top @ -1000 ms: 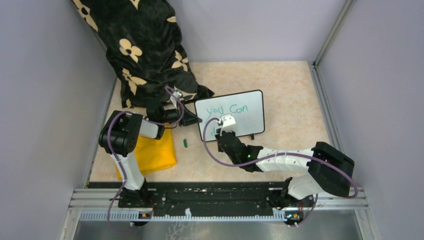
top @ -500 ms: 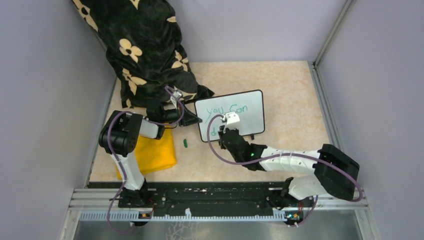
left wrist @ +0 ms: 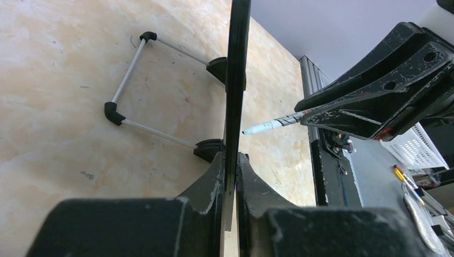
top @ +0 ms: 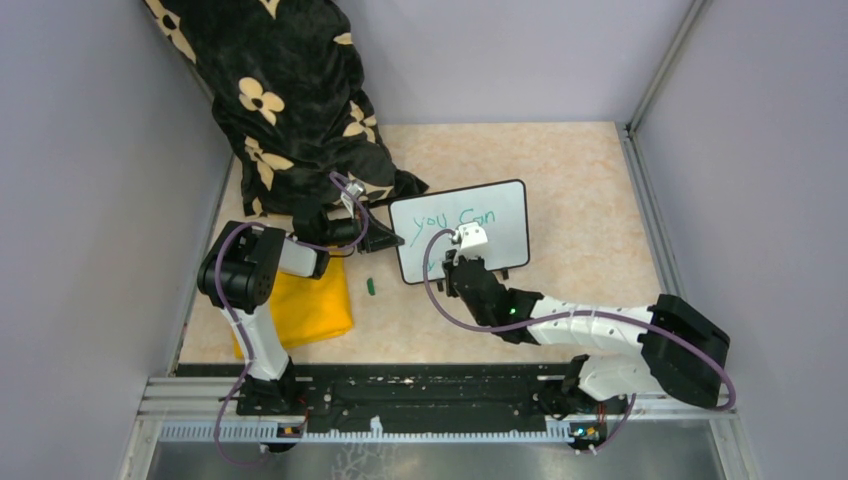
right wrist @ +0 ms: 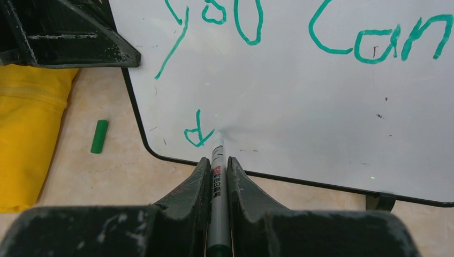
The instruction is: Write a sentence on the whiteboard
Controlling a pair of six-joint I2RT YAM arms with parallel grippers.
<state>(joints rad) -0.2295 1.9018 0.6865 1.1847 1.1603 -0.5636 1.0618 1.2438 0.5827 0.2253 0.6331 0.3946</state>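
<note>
The whiteboard (top: 503, 222) stands tilted on its black feet in mid-table. My left gripper (top: 392, 240) is shut on its left edge; the left wrist view shows the board edge-on (left wrist: 236, 80) between the jaws (left wrist: 230, 158). Green writing, the sentence (top: 455, 217), reads "you Can" on the top line. A lone "d" (right wrist: 197, 134) starts the second line. My right gripper (right wrist: 217, 160) is shut on a silver marker (right wrist: 217, 174). The marker's tip hovers just off the board (right wrist: 310, 118), right of the "d". From above, my right gripper (top: 455, 262) covers the board's lower left.
A folded yellow cloth (top: 305, 305) lies left of the board. A green marker cap (top: 370, 286) rests on the table beside it. A black flowered fabric (top: 290, 100) hangs at the back left. Grey walls close in both sides.
My right arm has slid to the right along the board's lower line, carrying the marker with it. The left gripper and the board have stayed put.
</note>
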